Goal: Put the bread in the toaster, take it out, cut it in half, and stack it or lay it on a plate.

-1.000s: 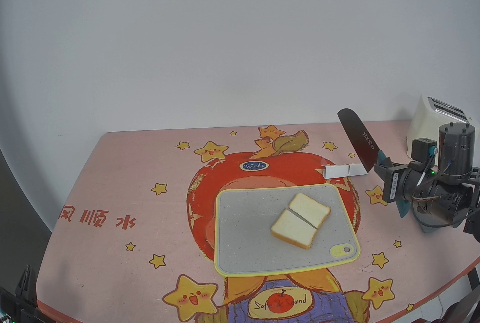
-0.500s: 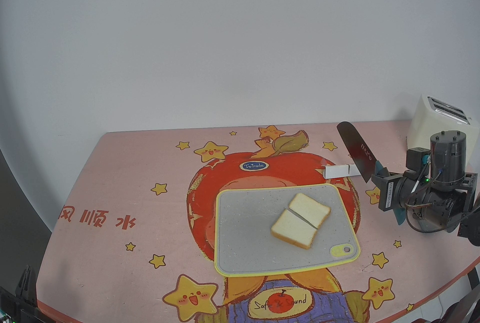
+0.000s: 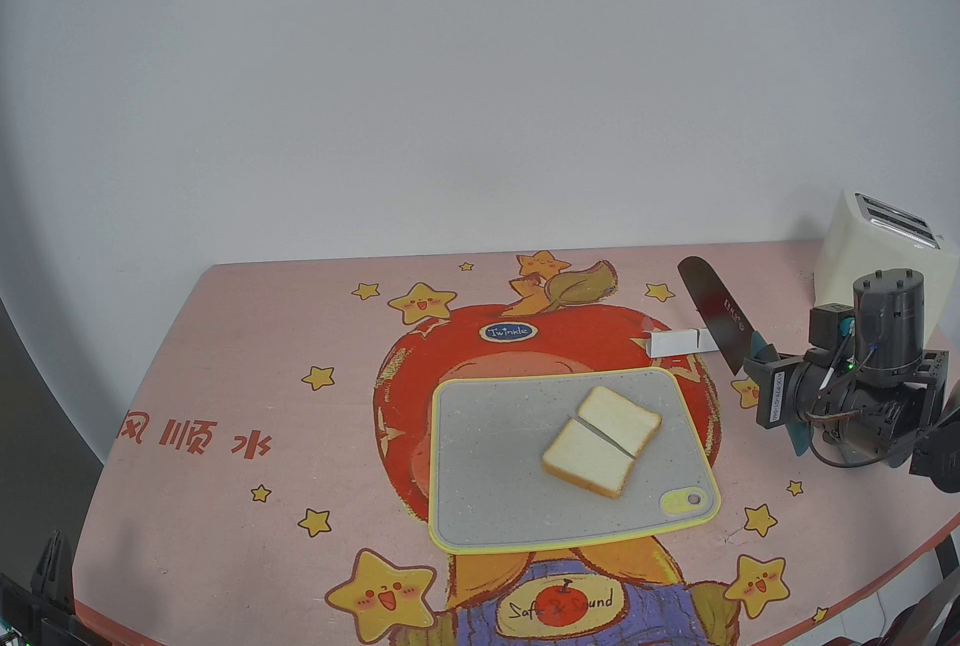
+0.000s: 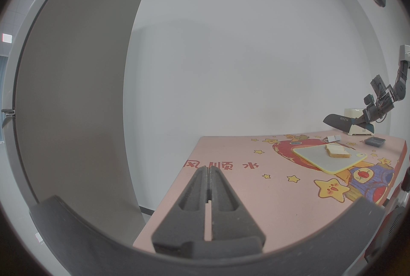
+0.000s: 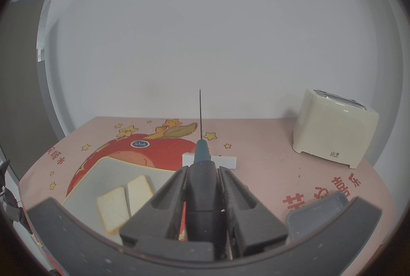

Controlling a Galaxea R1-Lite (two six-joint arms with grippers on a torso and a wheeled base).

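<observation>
One idle arm: the left gripper (image 4: 208,174) hangs off the table's (image 3: 250,358) left near corner. Its fingers are pressed together on nothing, well apart from the work.
Left room: bare pink table runs from the left edge to the cutting board (image 3: 490,468), the widest free ground for any swing.
Bread: two halves (image 3: 588,458) (image 3: 620,419) lie side by side on the board's right part with a thin cut line between them. The cutting looks done.
White block (image 3: 688,341): it sits on the table just behind the board's far right corner and is probably the knife's rest.
Knife (image 3: 722,310): the right gripper (image 5: 202,178) is clamped on its handle. The blade slants up and back above the table, right of the board and close over the white block.
Step in hand: likely setting the knife down. The blade should come level and line up with the block. The tip should stay turned away from the bread, and the fingers should part only once the knife is borne.
Toaster (image 3: 880,248): it stands at the far right corner, close behind the right wrist, so there is little room to back away that way.
Plate (image 5: 318,212): a grey tray lies near the right front edge beside the gripper, with nothing on it. The halves go here next, a short carry across the board's right rim.
Edge risk: the tray and the right arm both sit near the table's right edge.
</observation>
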